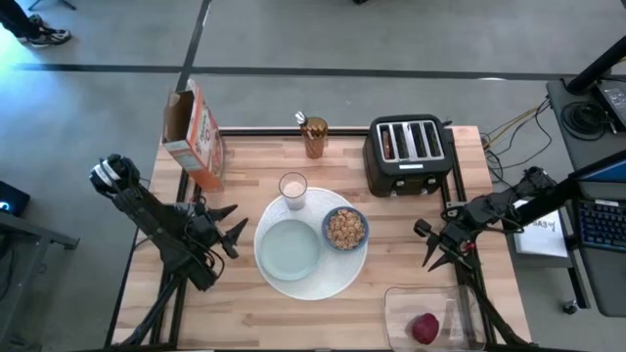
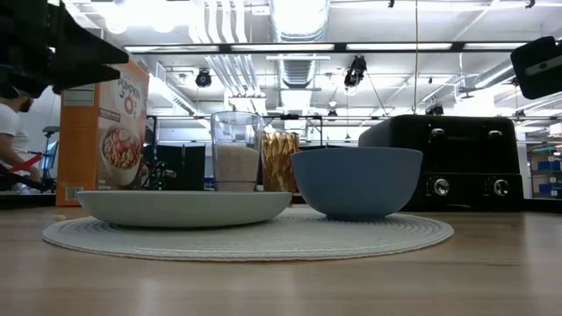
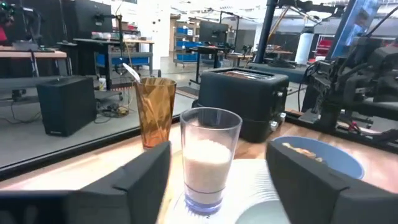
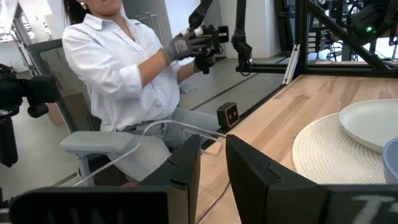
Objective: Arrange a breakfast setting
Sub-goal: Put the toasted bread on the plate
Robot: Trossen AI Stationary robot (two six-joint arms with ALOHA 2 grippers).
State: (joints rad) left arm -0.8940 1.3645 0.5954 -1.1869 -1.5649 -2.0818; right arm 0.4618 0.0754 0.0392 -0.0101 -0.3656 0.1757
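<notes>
The blue bowl (image 1: 345,229) holds cereal and the glass (image 1: 292,188) milk, both on the large white placemat (image 1: 340,276) with the empty pale plate (image 1: 290,248). The red fruit (image 1: 424,329) lies in a clear tub (image 1: 399,301) at the table's near right corner. The open left gripper (image 1: 232,229) and the nearly closed right gripper (image 1: 428,246) hang either side, holding nothing.

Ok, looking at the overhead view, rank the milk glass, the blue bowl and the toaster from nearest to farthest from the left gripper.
From the left gripper:
1. Milk glass, just above the plate.
2. Blue bowl, on the large placemat's right side.
3. Toaster, at the table's far right.
</notes>
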